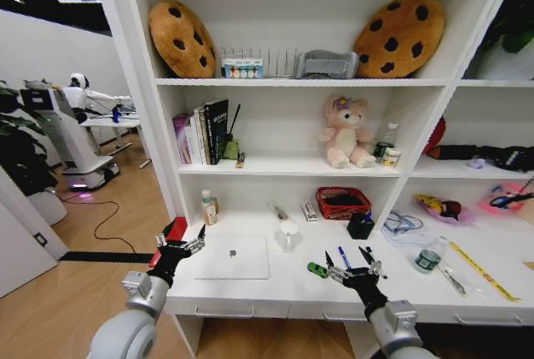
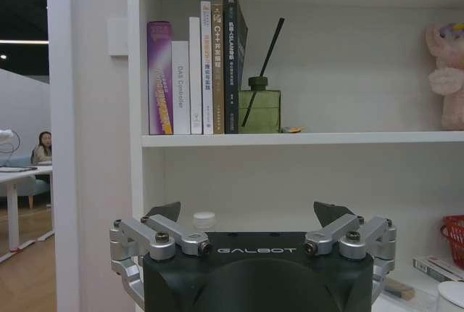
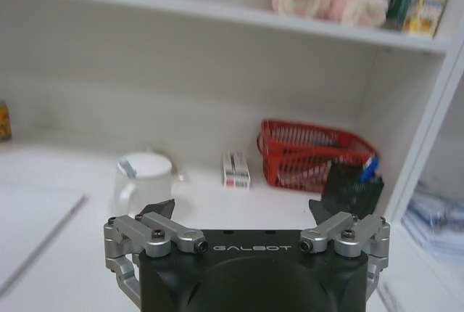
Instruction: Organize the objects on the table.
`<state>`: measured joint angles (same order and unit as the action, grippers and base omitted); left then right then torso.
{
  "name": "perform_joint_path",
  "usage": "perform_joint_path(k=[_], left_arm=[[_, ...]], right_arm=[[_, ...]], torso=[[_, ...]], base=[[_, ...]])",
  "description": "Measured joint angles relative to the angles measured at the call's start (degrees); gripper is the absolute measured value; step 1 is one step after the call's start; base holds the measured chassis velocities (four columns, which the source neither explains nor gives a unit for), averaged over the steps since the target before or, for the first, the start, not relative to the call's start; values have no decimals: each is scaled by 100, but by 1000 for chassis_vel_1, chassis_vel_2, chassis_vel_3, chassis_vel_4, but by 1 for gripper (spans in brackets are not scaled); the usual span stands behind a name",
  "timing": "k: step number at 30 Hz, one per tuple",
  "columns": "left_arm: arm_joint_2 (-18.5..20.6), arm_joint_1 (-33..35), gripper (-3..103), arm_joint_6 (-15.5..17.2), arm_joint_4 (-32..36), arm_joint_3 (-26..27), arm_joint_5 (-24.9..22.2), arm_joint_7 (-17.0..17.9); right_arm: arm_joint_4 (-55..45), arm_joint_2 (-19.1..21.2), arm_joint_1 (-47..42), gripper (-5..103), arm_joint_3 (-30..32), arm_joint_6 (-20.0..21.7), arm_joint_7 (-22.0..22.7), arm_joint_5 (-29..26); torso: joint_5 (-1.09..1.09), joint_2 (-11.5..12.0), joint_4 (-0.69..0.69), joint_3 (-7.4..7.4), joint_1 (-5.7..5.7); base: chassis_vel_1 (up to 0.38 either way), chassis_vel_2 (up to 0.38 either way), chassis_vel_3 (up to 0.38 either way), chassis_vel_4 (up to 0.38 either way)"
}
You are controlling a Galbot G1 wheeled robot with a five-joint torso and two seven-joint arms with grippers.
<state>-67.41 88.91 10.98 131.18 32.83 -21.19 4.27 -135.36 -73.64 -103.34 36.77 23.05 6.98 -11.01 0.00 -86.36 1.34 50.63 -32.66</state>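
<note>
Both arms are raised at the front edge of the white worktop [image 1: 275,288], both empty.

Left gripper [image 1: 179,248]: fingers spread, nothing between them, hovering at the left end of the worktop, just left of the laptop [image 1: 233,257]. In the left wrist view the gripper [image 2: 249,214] body reads "GALBOT"; it faces the shelf with the row of books [image 2: 192,72]. One white spine seems to read "DAS Controller", the dark spine has white print too small to read. Green reed diffuser bottle [image 2: 259,109] stands just beside the books.

Right gripper [image 1: 355,270]: fingers spread, empty, over the front of the worktop, close to the blue pen [image 1: 344,257] and the tiny green toy car [image 1: 317,270]. The right wrist view shows "GALBOT" on that gripper [image 3: 245,212] too.

Task items, all on the worktop:
- laptop: closed, lying flat, left of centre, small dark logo on the lid.
- white cup [image 1: 289,235]: upright, just right of the laptop, also ahead of the right gripper [image 3: 143,181].
- green-capped bottle [image 1: 429,255]: right side, well apart from the car.
- black pen holder [image 1: 360,225]: beside the red basket [image 1: 342,202] at the back; small striped box [image 3: 235,170] left of the basket, print unreadable.
- yellow tape measure [image 1: 482,271]: stretched along the right end.

Pink plush bear [image 1: 345,132] sits on the middle shelf; cookie cushions [image 1: 399,35] on the top one.
</note>
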Motion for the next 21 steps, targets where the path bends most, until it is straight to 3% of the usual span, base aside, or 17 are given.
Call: perform_joint_path(k=[1,3,5,6,10,18,21], left_arm=[[0,0,100,0,-1,-1,0,1],[0,-1,100,1,-2,-2,0,1],[0,-1,100,1,-2,-2,0,1],[0,-2,100,2,-4,-3,0,2],[1,-2,100,2,-5,-5,0,1],[1,-3,100,2,-8,-5,-1,0],[1,-3,100,2,-8,-5,-2,0]], right_arm=[[18,45,35,100,23,242,37,-183],[33,323,235,100,123,1089,55,-1068],[32,430,301,100,151,1263,29,-1274],[35,821,485,100,216,1571,-160,-1650],[138,1304,706,100,190,1385,-372,-1585],[-23,1153,442,100,170,891,-232,-665],[-63,1147,429,100,205,880,-225,-630]], torso=[[0,0,0,0,0],[1,0,0,0,0],[1,0,0,0,0],[1,0,-1,0,0],[0,1,-2,0,0],[0,0,1,0,0],[-1,0,0,0,0]], base=[[0,0,0,0],[0,0,0,0],[0,0,0,0],[0,0,0,0],[0,0,0,0],[0,0,0,0],[0,0,0,0]])
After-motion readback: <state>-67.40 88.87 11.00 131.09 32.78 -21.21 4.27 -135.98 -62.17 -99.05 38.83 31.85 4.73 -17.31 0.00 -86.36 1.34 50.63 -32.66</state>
